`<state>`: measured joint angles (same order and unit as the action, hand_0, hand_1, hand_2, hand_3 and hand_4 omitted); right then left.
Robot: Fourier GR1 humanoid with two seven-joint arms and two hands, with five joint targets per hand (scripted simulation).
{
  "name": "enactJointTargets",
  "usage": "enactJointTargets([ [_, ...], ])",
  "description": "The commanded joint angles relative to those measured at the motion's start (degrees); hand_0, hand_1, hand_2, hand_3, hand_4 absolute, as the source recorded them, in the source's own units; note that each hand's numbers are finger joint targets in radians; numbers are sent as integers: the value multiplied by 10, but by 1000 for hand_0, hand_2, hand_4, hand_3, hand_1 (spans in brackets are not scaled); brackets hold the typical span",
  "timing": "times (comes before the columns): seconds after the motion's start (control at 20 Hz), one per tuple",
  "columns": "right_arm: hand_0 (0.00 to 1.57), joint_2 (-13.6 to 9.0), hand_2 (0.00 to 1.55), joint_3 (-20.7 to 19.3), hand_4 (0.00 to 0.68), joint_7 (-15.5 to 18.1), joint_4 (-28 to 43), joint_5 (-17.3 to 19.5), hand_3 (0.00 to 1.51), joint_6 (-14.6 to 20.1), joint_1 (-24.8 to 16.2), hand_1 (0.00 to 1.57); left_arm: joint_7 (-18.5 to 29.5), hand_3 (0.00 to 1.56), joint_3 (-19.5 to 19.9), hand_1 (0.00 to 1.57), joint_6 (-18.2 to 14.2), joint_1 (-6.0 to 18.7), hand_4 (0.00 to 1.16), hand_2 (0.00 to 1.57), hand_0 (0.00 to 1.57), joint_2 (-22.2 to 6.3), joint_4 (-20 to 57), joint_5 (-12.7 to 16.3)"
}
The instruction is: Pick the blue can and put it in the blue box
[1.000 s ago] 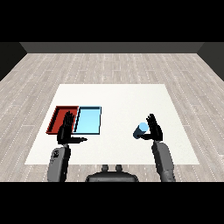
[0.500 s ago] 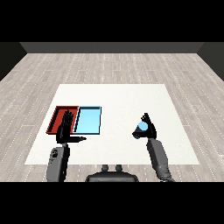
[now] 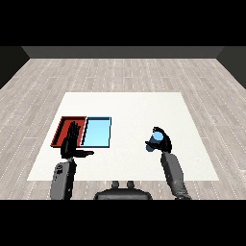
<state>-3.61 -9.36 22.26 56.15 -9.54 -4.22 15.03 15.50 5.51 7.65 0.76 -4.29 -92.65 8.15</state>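
One blue can (image 3: 155,140), right hand (image 3: 164,141) curled round it; two trays; left hand (image 3: 71,144) fingers straight.

no readable text, labels, brands, numbers or signs anywhere

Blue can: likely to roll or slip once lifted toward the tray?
The blue can looks rigid and round, so it would probably roll if laid on its side. Its smooth wall may slide, though the right hand curls round it. It appears small, likely light enough to carry to the light blue tray.
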Motion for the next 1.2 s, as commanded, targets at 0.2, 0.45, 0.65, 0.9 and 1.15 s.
enactJointTargets([
  [0.2,1543,25,1490,46,601,-39,44,47,1452,79,-1,1543,31,0,-3,0,0,17,0,0,0,10,41,-8],
  [0.45,1493,10,1465,67,614,-95,141,42,1429,61,-38,1493,20,0,1,0,1,-8,0,0,0,1,1,-11],
  [0.65,1452,31,1477,102,636,-118,209,68,1449,92,-12,1452,19,0,-36,0,-5,1,0,0,0,21,27,-37],
  [0.9,1422,34,1462,128,634,-106,255,75,1443,89,-24,1422,-28,0,-23,0,8,15,0,0,0,4,-15,-9],
  [1.15,1479,18,1454,113,641,-126,251,59,1430,79,47,1479,-49,0,-72,0,-4,34,0,0,0,42,36,-5],
])
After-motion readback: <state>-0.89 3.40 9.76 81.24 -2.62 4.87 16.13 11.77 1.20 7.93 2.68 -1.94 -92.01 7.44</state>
